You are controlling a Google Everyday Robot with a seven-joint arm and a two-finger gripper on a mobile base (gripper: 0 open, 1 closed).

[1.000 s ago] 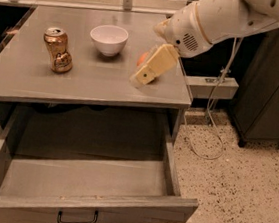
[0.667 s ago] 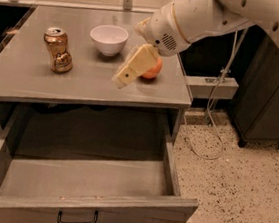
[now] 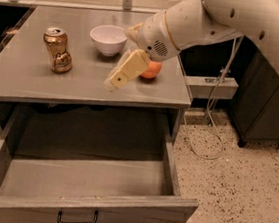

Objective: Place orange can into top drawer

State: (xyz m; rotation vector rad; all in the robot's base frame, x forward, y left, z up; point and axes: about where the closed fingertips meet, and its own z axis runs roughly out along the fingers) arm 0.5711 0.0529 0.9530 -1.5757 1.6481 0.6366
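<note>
The orange can (image 3: pixel 58 50) stands upright on the grey counter top (image 3: pixel 42 82), at its left. It is shiny copper-orange, dented at the waist, with a silver top. The top drawer (image 3: pixel 86 178) is pulled wide open below the counter, and nothing shows inside it. Its black handle (image 3: pixel 76 220) is on the front panel. My gripper (image 3: pixel 119 77) hangs over the middle of the counter, to the right of the can and well apart from it. It holds nothing.
A white bowl (image 3: pixel 108 39) sits at the back of the counter. A round orange fruit (image 3: pixel 152 69) lies just behind my gripper. A dark cabinet (image 3: pixel 269 98) and cables (image 3: pixel 215 112) stand to the right on speckled floor.
My arm has swung left across the counter, from its right edge towards the middle, closer to the can. The orange fruit is now partly uncovered behind the gripper.
</note>
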